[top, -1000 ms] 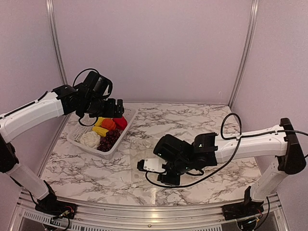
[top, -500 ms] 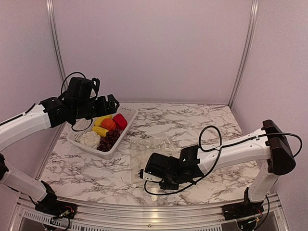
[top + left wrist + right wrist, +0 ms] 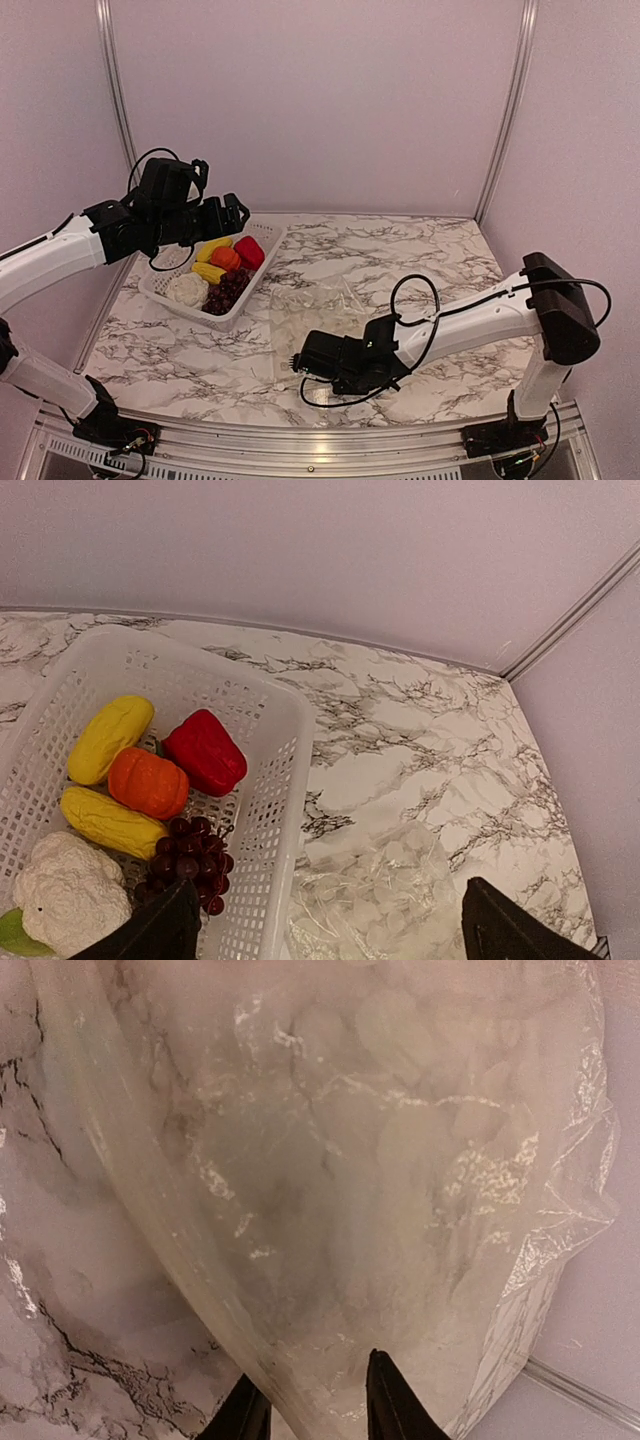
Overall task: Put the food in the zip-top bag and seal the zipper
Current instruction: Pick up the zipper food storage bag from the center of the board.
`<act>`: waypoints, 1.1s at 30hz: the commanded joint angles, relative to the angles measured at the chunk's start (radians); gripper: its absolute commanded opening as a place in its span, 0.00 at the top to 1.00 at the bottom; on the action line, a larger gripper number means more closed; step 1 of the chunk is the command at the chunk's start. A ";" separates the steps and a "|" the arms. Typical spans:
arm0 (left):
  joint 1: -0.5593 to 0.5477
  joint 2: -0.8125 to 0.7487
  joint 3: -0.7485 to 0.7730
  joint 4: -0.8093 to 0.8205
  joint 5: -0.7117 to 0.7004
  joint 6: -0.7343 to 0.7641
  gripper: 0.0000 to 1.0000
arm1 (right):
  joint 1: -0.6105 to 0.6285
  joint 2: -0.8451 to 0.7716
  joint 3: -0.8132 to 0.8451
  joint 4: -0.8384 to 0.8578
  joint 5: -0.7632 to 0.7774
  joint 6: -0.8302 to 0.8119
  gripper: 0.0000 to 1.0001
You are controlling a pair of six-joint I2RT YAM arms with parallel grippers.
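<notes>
Held left tool (image 3: 330,910) wide apart, empty, over perforated white basket (image 3: 290,730). Straddled pale zipper (image 3: 130,1160) of crinkly clear zip-top bag (image 3: 400,1180) with right tool (image 3: 315,1400), narrowly parted, not clamped.

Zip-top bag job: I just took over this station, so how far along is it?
Done: nothing packed. All the small toy produce sits in the white perforated plastic basket. In hand: the open left hand hovers over it; the right hand straddles the edge of the clear crinkly plastic bag, not clamped. Left: loading every piece, then sealing the zipper.
</notes>
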 commanded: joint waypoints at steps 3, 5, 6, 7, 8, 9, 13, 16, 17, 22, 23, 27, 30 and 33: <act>0.004 -0.013 0.029 0.003 0.019 -0.001 0.07 | 0.004 0.046 -0.013 0.067 0.168 0.020 0.82; 0.004 -0.023 0.032 -0.005 0.016 0.011 0.08 | 0.001 0.032 0.006 0.054 0.237 0.042 0.92; 0.004 -0.026 0.032 -0.009 0.013 0.016 0.08 | 0.000 0.017 0.013 0.045 0.256 0.057 0.94; 0.003 -0.033 0.032 -0.014 0.008 0.021 0.08 | -0.005 -0.002 0.025 0.031 0.263 0.083 0.96; 0.003 -0.039 0.032 -0.019 0.000 0.024 0.08 | -0.013 -0.024 0.040 0.015 0.260 0.115 0.98; 0.003 -0.045 0.032 -0.025 -0.011 0.025 0.09 | -0.031 -0.045 0.066 -0.010 0.251 0.155 0.99; 0.003 -0.063 0.043 -0.049 -0.042 0.022 0.10 | -0.097 -0.126 0.141 -0.112 0.211 0.251 1.00; 0.003 -0.057 0.055 -0.055 -0.054 0.000 0.15 | -0.142 -0.175 0.190 -0.153 0.196 0.264 1.00; 0.001 -0.046 0.067 -0.063 -0.055 -0.011 0.17 | -0.155 -0.191 0.206 -0.157 0.187 0.263 1.00; -0.013 0.021 0.092 -0.054 0.005 -0.076 0.19 | -0.251 -0.206 0.299 -0.143 0.062 0.322 1.00; -0.023 0.029 0.090 -0.031 0.005 -0.088 0.19 | -0.270 -0.201 0.317 -0.140 0.044 0.339 1.00; -0.068 0.047 0.066 0.076 0.025 -0.164 0.20 | -0.325 -0.169 0.397 -0.145 0.009 0.404 1.00; -0.107 0.073 0.062 0.143 0.032 -0.207 0.21 | -0.343 -0.144 0.477 -0.158 0.036 0.433 1.00; -0.135 0.121 0.092 0.164 0.018 -0.211 0.23 | -0.375 -0.119 0.548 -0.195 0.063 0.461 1.00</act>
